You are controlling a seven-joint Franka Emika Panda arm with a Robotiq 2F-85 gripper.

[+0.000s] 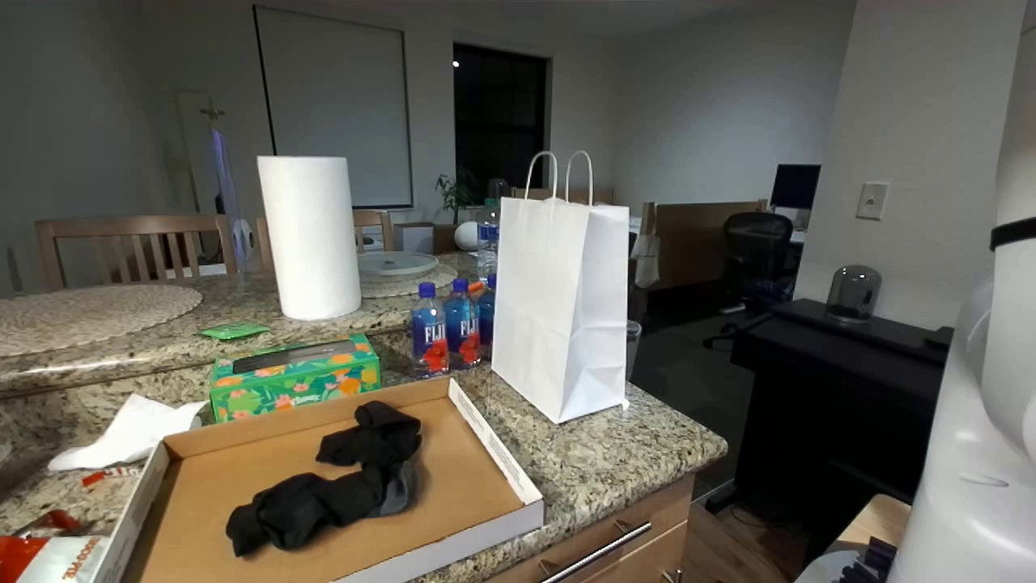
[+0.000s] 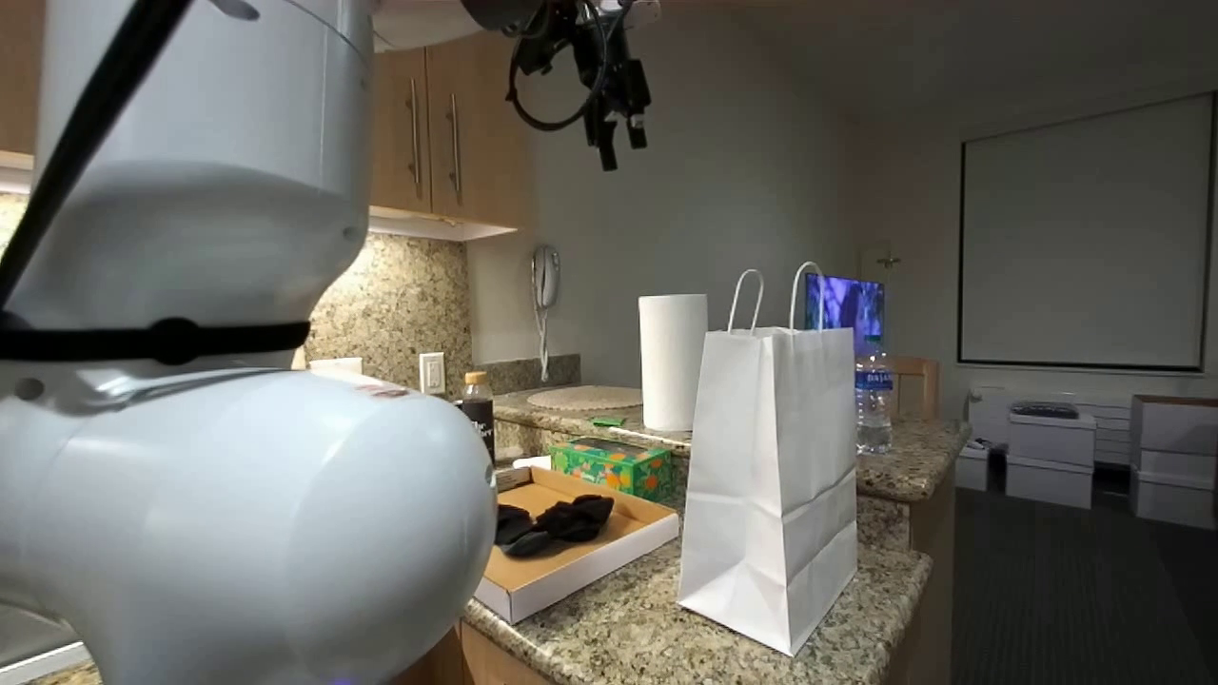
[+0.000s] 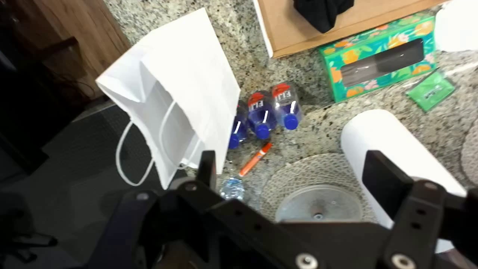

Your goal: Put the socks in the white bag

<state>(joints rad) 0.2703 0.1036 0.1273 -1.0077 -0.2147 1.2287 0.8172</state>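
With my claw (image 3: 295, 172) standing wide apart and empty, low in the wrist view, I judge this the reach, next needing a swing and descent onto the socks (image 1: 356, 490) in the cardboard tray (image 1: 465, 494), lower left in an exterior view.

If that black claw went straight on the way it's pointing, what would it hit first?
Probably the blue-capped Fiji bottles beside the white bag: they stand roughly ahead of the open gripper, though depth is unclear in the wrist view.
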